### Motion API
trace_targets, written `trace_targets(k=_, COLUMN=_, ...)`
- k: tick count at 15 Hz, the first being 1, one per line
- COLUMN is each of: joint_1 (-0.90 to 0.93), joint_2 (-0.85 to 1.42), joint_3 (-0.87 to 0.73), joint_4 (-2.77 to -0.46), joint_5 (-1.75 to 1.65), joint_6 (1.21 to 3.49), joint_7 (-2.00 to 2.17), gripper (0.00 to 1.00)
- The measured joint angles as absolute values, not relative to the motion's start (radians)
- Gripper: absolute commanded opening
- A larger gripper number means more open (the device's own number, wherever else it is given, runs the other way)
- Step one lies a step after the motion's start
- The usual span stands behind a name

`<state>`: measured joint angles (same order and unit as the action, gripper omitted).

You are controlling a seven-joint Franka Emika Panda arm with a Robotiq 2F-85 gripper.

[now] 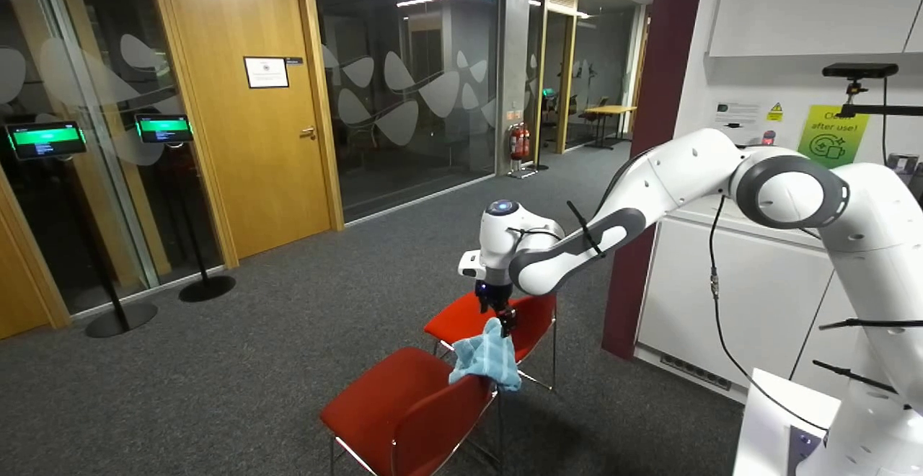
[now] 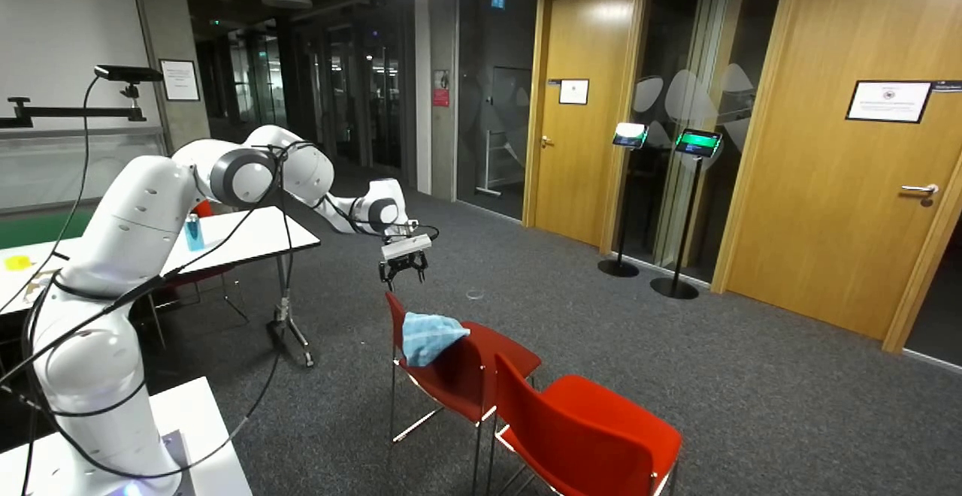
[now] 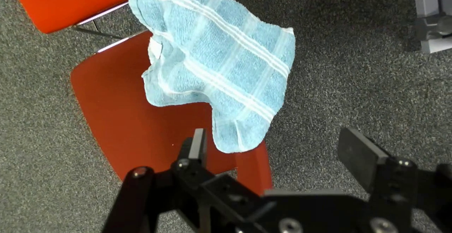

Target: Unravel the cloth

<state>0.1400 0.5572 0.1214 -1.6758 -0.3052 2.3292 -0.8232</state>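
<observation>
A light blue cloth with white stripes (image 1: 484, 360) lies crumpled over the backrest of a red chair (image 1: 382, 404). It also shows in an exterior view (image 2: 430, 338) and in the wrist view (image 3: 226, 63), partly folded, with one corner hanging toward the gripper. My gripper (image 1: 496, 316) is above the backrest, beside the cloth; it also shows in an exterior view (image 2: 403, 274). In the wrist view the gripper's fingers (image 3: 277, 148) are wide apart with nothing between them. The cloth's lower corner is near the left finger, and they look apart. The cloth's underside is hidden.
A brighter red chair (image 2: 601, 421) stands next to the cloth's chair (image 2: 451, 383). The bare backrest edge (image 3: 254, 173) shows below the cloth in the wrist view. The arm stands on a white table (image 2: 199, 421). A long white table (image 2: 255, 233) stands farther back.
</observation>
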Motion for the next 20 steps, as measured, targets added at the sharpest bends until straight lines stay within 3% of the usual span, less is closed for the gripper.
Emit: trace_targets(k=20, joint_1=0.01, joint_2=0.788, joint_3=0.179, joint_4=-1.393, joint_5=-0.104, joint_6=2.195, joint_7=-0.958, gripper=1.0)
